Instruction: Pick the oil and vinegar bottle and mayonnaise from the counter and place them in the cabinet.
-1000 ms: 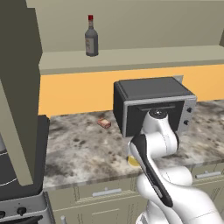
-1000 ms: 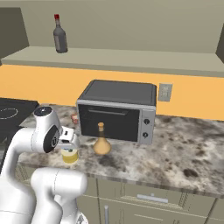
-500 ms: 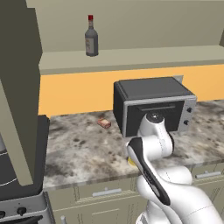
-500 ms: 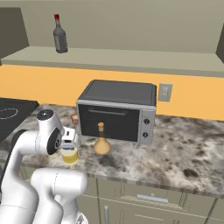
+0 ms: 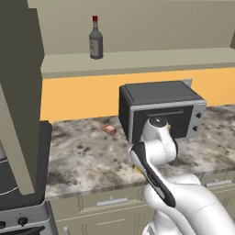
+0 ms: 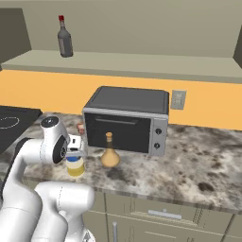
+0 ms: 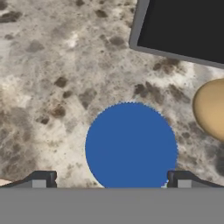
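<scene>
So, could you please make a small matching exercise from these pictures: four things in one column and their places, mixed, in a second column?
Things:
1. mayonnaise
2. oil and vinegar bottle
3. dark bottle with red cap
4. black oven

Places:
A. on the cabinet shelf
B. directly under the fingers
C. at the back of the counter, against the orange wall
D. on the counter just in front of the oven door

Pairs: 1-B, 2-D, 3-A, 4-C

The counter [image 7: 65, 65] looks like mottled polished stone; the mayonnaise [image 7: 131, 146] lid is smooth, matt blue.
</scene>
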### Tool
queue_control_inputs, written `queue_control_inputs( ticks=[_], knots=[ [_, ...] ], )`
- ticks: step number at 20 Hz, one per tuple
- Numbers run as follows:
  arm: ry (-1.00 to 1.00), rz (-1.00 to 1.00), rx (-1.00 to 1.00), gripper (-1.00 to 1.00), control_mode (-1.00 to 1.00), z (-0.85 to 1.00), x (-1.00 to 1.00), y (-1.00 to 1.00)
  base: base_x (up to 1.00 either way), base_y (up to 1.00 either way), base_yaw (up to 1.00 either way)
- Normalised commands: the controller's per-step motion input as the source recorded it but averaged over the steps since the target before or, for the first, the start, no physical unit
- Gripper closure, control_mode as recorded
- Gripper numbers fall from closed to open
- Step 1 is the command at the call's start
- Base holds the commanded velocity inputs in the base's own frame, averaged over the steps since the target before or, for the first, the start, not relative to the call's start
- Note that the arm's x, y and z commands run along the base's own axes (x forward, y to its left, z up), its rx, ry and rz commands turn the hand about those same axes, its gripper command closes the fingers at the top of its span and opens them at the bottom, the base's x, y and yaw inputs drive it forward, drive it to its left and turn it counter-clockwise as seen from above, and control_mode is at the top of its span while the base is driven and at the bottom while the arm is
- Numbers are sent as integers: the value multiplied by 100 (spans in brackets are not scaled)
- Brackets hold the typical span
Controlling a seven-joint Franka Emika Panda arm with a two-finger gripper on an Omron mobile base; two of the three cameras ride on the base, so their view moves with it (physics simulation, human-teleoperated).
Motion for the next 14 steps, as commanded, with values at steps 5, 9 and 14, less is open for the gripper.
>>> queue_control_inputs(
  ticks=[5, 9, 14],
  knots=[
    [-3, 2, -1, -100, -100, -60, 0, 0, 0, 0, 0],
    [-4, 0, -5, -100, -100, -52, -1, -6, 0, 0, 0],
    [-18, 0, -7, -100, -100, -4, -35, -30, 0, 0, 0]
  ],
)
